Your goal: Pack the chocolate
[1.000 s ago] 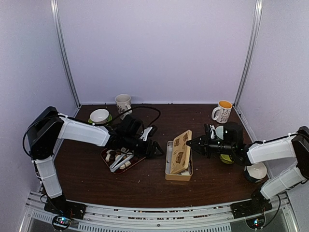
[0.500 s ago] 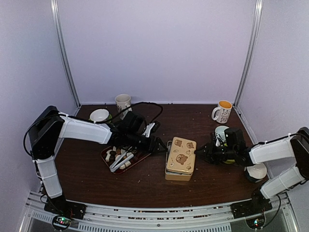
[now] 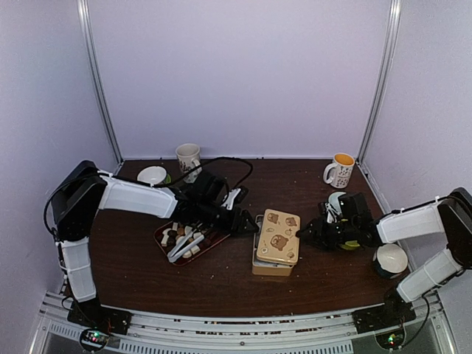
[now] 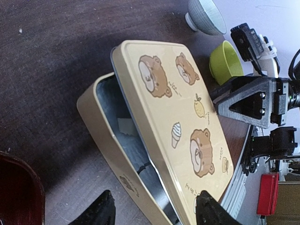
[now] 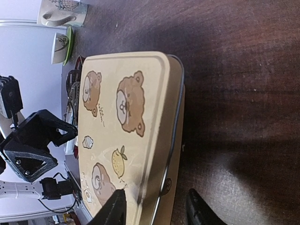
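Note:
The chocolate (image 3: 179,237), small white and brown pieces, lies in a dark red tray (image 3: 164,230) left of centre, with silver tongs (image 3: 184,248) across it. A cream tin box (image 3: 268,269) stands at centre; its bear-printed lid (image 3: 278,236) lies askew on top, leaving the left side open. The left wrist view shows the lid (image 4: 178,117) and the box wall (image 4: 108,140); the inside is mostly shadowed. My left gripper (image 3: 245,222) is open and empty at the box's left edge (image 4: 154,213). My right gripper (image 3: 302,234) is open at the right edge (image 5: 157,211), near the lid (image 5: 122,117).
A white bowl on a green saucer (image 3: 153,177) and a mug (image 3: 189,157) stand at the back left. An orange-filled mug (image 3: 341,169) stands at the back right. A green bowl (image 4: 226,61) and a grey bowl (image 3: 391,259) sit by the right arm.
The lid stood tilted on edge at my right gripper a second ago; now it lies flat and askew on the box. The right gripper drew back, then neared again. The left gripper shifted right.

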`<action>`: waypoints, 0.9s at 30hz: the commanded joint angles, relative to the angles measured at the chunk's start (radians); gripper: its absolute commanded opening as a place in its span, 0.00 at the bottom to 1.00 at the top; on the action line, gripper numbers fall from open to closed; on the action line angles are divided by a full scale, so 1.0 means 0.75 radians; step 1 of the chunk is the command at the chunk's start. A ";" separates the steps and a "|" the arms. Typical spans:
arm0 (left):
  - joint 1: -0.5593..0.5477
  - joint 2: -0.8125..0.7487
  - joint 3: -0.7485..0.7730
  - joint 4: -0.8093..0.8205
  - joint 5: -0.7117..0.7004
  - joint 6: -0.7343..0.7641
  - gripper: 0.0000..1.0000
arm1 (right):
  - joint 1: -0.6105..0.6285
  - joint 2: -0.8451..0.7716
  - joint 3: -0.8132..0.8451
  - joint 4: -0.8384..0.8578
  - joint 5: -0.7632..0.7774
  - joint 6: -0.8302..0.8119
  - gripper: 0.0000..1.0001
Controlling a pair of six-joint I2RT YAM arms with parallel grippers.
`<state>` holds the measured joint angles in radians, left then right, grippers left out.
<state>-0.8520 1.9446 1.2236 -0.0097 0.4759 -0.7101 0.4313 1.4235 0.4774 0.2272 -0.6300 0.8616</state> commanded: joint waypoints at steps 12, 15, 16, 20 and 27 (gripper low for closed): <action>-0.013 0.107 0.088 0.048 0.071 -0.055 0.62 | 0.068 0.132 0.239 -0.302 -0.064 -0.295 0.35; -0.013 0.115 0.097 0.030 0.067 -0.055 0.61 | 0.087 0.145 0.272 -0.366 -0.061 -0.342 0.35; -0.014 0.119 0.098 0.028 0.071 -0.055 0.61 | 0.096 0.150 0.285 -0.395 -0.055 -0.363 0.34; -0.019 0.124 0.103 0.029 0.086 -0.063 0.59 | 0.121 0.150 0.309 -0.454 -0.040 -0.398 0.34; -0.036 0.089 0.099 -0.058 0.063 -0.046 0.55 | 0.154 0.120 0.299 -0.502 -0.027 -0.411 0.35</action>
<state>-0.8661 2.0235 1.2747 -0.0257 0.5232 -0.7532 0.5247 1.5295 0.6971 -0.0738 -0.6716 0.5819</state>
